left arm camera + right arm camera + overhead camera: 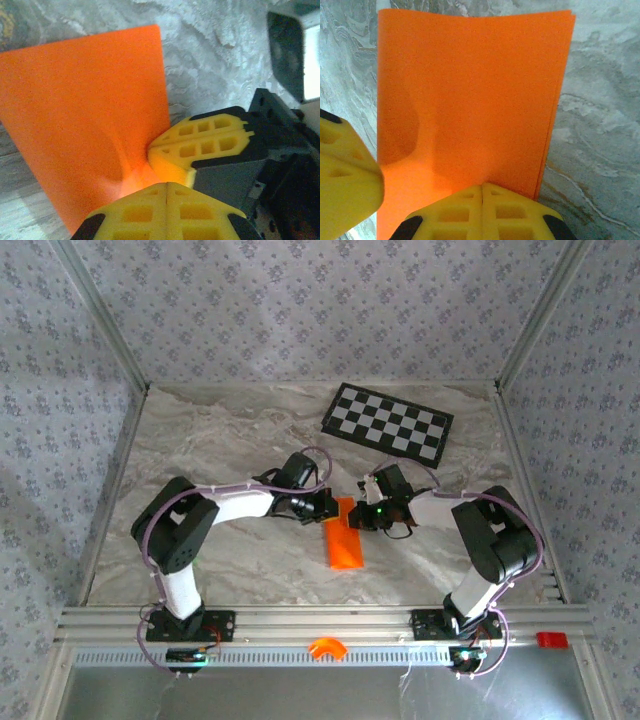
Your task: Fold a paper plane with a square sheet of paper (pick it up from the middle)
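The square sheet of paper (345, 545) is bright orange and lies folded into a narrow rectangle on the marble table between the two arms. Its doubled edges show along the right side in the right wrist view (470, 90). My left gripper (333, 508) is shut, its yellow tips moving at the paper's far end (85, 115). My right gripper (360, 516) is also shut and presses on the same end from the other side. The two sets of fingertips almost touch: the left gripper (166, 186) sits beside the right fingers (200, 145), and the right gripper (482, 189) beside a left finger (345, 185).
A black-and-white checkerboard (388, 422) lies at the back right of the table. A small orange arch-shaped part (326, 647) and a red piece (551, 640) sit on the front rail. Patterned walls enclose the table on three sides.
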`<state>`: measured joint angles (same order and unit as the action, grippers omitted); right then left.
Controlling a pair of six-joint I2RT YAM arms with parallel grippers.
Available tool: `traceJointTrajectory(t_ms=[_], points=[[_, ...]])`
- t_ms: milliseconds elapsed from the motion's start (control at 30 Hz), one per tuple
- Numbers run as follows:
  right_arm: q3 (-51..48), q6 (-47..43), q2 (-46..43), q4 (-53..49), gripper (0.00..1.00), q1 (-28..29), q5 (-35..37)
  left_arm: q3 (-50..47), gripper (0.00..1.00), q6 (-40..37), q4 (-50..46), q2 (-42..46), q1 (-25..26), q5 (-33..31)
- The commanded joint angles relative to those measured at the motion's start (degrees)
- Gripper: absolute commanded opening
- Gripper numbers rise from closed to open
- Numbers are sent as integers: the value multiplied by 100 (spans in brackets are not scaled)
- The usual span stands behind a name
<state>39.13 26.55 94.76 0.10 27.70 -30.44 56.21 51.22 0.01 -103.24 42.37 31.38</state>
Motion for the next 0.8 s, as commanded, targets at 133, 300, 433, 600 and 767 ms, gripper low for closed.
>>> traceJointTrajectory(t_ms=[133, 300, 433, 600, 767], points=[[-389, 44, 399, -1084, 0, -44, 795, -45, 0, -205, -99, -82, -89, 115], [-363, 44, 440, -1108, 0, -45, 794, -178, 0, -313, -203, -199, -119, 27], [-363, 48, 438, -1112, 0, -43, 797, -330, 0, -459, -345, -301, -131, -98], [-389, 70, 438, -1092, 0, -32, 814, -481, 0, -749, -692, -360, -139, -433], [-389, 70, 435, -1103, 0, -26, 811, -462, 0, -837, -725, -343, -137, -447]])
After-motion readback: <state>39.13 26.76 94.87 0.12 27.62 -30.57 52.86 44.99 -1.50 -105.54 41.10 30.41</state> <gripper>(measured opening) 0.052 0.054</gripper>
